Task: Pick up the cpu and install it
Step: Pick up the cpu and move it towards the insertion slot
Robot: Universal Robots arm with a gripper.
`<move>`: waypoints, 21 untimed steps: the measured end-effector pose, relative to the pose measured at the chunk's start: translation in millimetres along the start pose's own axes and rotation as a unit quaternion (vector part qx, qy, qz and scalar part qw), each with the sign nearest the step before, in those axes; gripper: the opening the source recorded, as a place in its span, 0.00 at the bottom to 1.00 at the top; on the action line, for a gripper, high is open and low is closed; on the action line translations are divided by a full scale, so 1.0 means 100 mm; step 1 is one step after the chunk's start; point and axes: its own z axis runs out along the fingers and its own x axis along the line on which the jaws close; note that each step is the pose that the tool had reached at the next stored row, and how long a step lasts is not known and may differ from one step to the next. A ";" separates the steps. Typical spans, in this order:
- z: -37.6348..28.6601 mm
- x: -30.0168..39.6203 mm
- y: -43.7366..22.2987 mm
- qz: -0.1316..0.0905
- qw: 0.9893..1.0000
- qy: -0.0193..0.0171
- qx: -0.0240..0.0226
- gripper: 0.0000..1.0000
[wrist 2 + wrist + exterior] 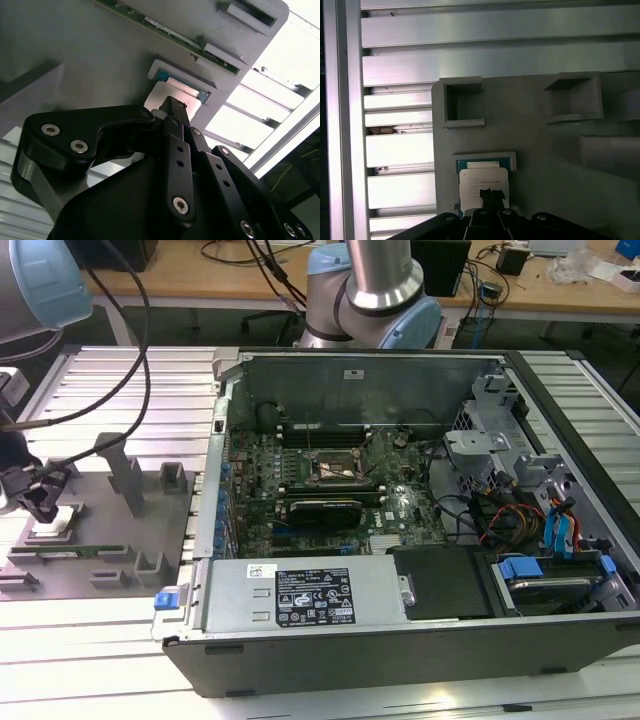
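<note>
Over at the exterior view's left, the hand (40,502) hangs low above the grey tray (95,515), right over the pale chip (55,523), which sits in its pocket near the tray's edge. From here the fingers cannot be made out. The second wrist view shows them drawn together into one narrow tip (172,106) just over the chip (167,90); whether it touches I cannot tell. In the first wrist view the chip (482,177) lies flat in its teal-edged recess, partly covered by the dark tip (492,194), with two square pockets nearby. A thin green memory stick (80,551) lies on the tray just beside the chip. Well apart, to the exterior view's right, an open computer case (400,640) lies on the slatted desk (90,660), its socket (336,468) among the boards. Black cables (140,360) hang over the tray.
</note>
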 end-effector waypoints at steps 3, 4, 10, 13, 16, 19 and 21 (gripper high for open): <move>0.008 0.006 0.000 0.000 1.000 0.000 0.000 0.11; 0.008 0.007 -0.001 0.000 1.000 0.000 0.000 0.11; 0.008 0.012 -0.001 0.000 1.000 0.000 0.000 0.11; 0.008 0.015 -0.001 0.000 1.000 0.000 0.000 0.23; 0.008 0.017 -0.001 0.000 1.000 0.000 0.000 0.36; 0.007 0.019 -0.002 0.000 1.000 0.000 0.000 0.54; 0.008 0.021 -0.002 0.000 1.000 0.000 0.000 0.60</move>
